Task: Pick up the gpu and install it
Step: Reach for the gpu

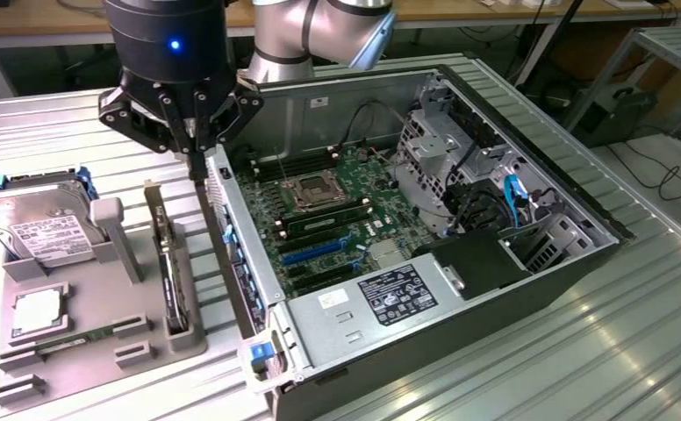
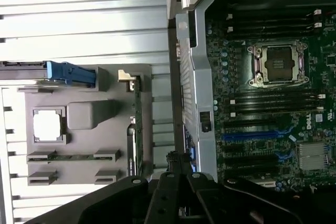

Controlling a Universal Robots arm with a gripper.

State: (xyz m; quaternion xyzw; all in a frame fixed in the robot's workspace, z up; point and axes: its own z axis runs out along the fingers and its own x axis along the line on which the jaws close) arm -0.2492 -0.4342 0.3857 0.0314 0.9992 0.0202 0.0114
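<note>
Exterior view's left held a grey tray (image 1: 95,346) on the tabletop (image 1: 634,351), the gpu (image 1: 173,285) standing on edge in it. Just above, beside the computer case (image 1: 317,105), the end effector (image 1: 197,162) hung empty, fingers together.

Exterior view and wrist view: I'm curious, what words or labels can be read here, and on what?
"DELL": printed on the motherboard, near its edge, in the wrist view.
Power supply label: print too small to read.
Hard drive label: print too small to read.
</note>
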